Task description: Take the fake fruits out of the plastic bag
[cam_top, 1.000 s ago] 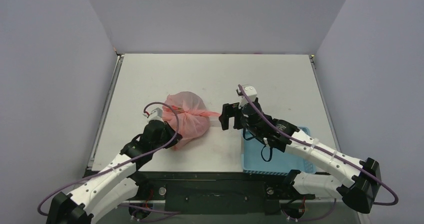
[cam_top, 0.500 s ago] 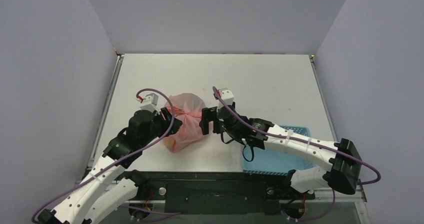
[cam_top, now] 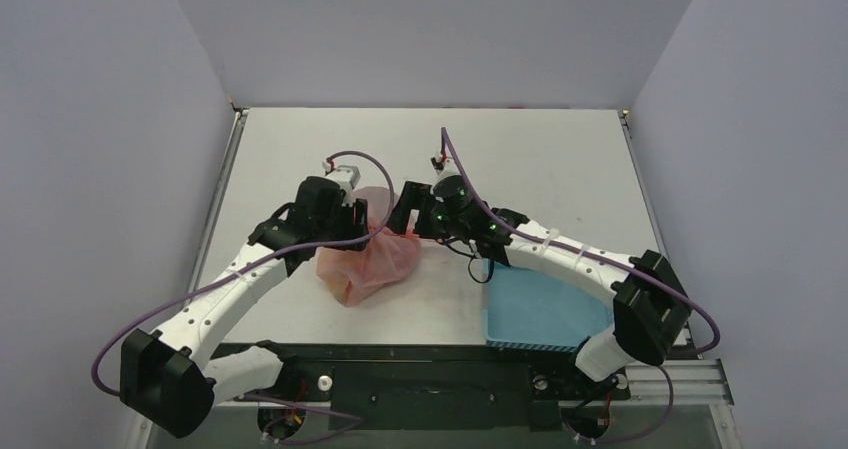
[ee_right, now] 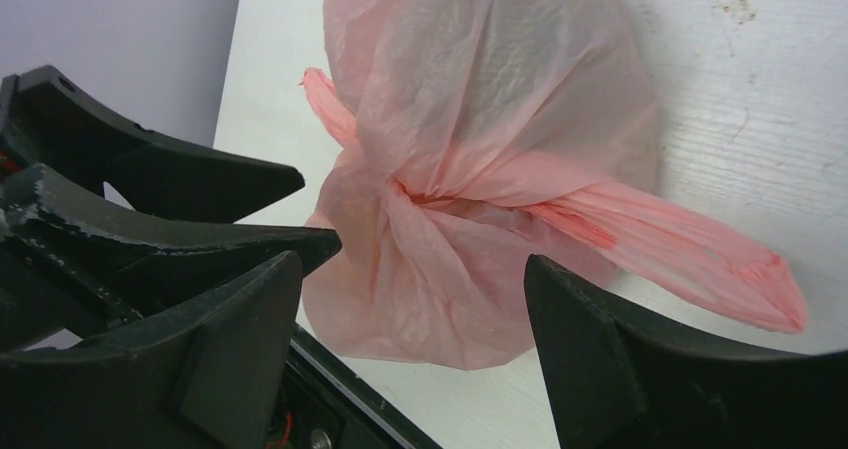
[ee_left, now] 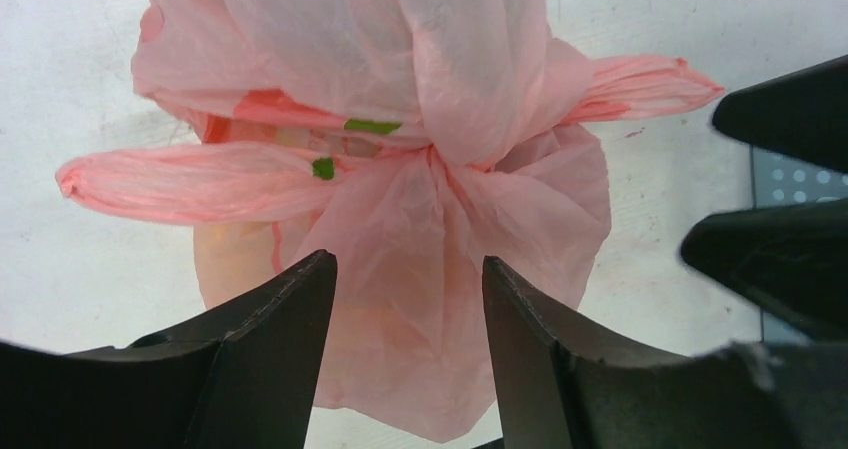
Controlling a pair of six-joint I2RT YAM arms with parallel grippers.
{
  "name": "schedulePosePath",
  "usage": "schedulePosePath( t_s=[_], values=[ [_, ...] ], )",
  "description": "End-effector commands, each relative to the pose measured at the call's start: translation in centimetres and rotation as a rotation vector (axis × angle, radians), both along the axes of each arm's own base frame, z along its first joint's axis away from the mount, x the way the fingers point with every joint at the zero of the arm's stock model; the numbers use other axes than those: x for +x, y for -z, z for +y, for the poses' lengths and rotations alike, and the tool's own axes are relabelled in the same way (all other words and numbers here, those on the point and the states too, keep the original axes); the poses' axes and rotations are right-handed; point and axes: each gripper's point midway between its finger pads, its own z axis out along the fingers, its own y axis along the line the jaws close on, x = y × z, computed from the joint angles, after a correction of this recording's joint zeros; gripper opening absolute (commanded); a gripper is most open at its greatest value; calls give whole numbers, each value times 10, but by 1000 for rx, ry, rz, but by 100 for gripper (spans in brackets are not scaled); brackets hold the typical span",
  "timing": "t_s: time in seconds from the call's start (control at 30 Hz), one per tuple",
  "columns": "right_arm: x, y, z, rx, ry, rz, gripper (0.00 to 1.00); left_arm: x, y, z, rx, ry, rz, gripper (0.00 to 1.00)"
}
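Observation:
The pink plastic bag [cam_top: 372,257] lies tied shut on the white table, its knot [ee_left: 436,159] in the middle and its handles sticking out to both sides. The fake fruits are hidden inside; only a faint orange tint [ee_left: 232,259] and bits of green show through the film. My left gripper [ee_left: 408,281] hangs open just above the bag, one finger to each side of the knot. My right gripper [ee_right: 412,287] is also open, hovering over the bag from the other side, close to the left fingers [ee_right: 205,184]. Neither holds anything.
A blue perforated basket [cam_top: 545,309] sits at the near right, under my right forearm. The table's near edge and black frame [ee_right: 340,394] run just below the bag. Grey walls enclose the table on the left, back and right.
My left gripper has opened, let go of the bag and swung over its top. My right arm has moved left to the bag, its jaws narrowing a little.

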Motion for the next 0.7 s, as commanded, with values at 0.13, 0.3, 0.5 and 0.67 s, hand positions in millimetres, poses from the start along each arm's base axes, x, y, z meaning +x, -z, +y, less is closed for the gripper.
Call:
schedulePosePath(
  t_s=[0.13,0.3,0.5,0.67],
  values=[
    [5,-33,23,65,-68,-12,78,17,-23,-31,-35,197,-36,54],
    [5,-31,18,57,-82,4,78,16,-6,-31,-36,211,-53,54],
    [20,-24,15,59,-21,13,75,17,12,-25,16,201,-9,54],
    [31,-25,16,112,55,12,73,21,16,-20,48,191,-8,44]
  ],
)
